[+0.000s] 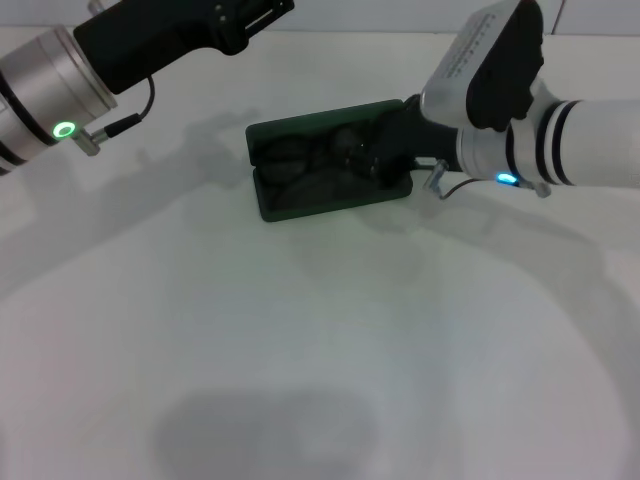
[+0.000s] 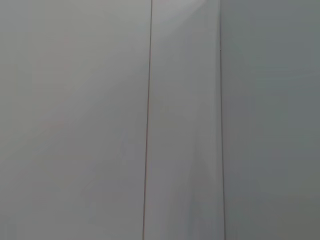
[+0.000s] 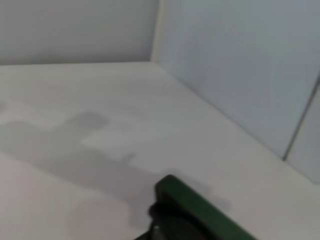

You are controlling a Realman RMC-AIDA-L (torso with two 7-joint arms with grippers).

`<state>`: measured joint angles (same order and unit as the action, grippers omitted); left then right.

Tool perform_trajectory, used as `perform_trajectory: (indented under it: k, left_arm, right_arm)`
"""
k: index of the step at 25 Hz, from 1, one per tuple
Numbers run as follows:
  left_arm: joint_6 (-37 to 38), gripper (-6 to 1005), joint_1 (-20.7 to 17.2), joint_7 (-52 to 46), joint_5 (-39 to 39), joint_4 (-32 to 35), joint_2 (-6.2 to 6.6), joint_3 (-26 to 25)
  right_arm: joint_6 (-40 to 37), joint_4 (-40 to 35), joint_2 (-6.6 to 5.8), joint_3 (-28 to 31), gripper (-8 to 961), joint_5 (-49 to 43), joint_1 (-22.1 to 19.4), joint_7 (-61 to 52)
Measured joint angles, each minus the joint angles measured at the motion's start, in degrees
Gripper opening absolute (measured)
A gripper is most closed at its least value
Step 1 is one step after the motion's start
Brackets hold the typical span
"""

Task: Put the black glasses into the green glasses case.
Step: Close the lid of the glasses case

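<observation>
Head and right wrist views show right gripper (image 1: 372, 152), grip unclear, in green glasses case (image 1: 300, 205)

White table (image 1: 330, 360); green glasses case (image 1: 300, 205) lies open on it, far side, contents apparently dark.

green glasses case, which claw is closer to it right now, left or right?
Right. The right claw reaches into the open green glasses case from its right end; the left claw hangs raised, well behind it.
</observation>
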<state>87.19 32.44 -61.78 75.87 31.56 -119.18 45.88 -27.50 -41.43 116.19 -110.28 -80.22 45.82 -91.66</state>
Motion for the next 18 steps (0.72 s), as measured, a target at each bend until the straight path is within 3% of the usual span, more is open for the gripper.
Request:
perform_trajectory:
  k: [9,18]
  left_arm:
    - [0.0,541,-0.3,0.0,0.2,0.7,0.11,0.0]
    - [0.0,541,-0.3,0.0,0.3,0.8,0.2,0.0]
  right_arm:
    - [0.5,-0.9,-0.03,-0.3,335,-0.6,-0.1,5.5]
    - [1.4,-5.4,-0.09,0.1,424,-9.5,-3.0,6.3]
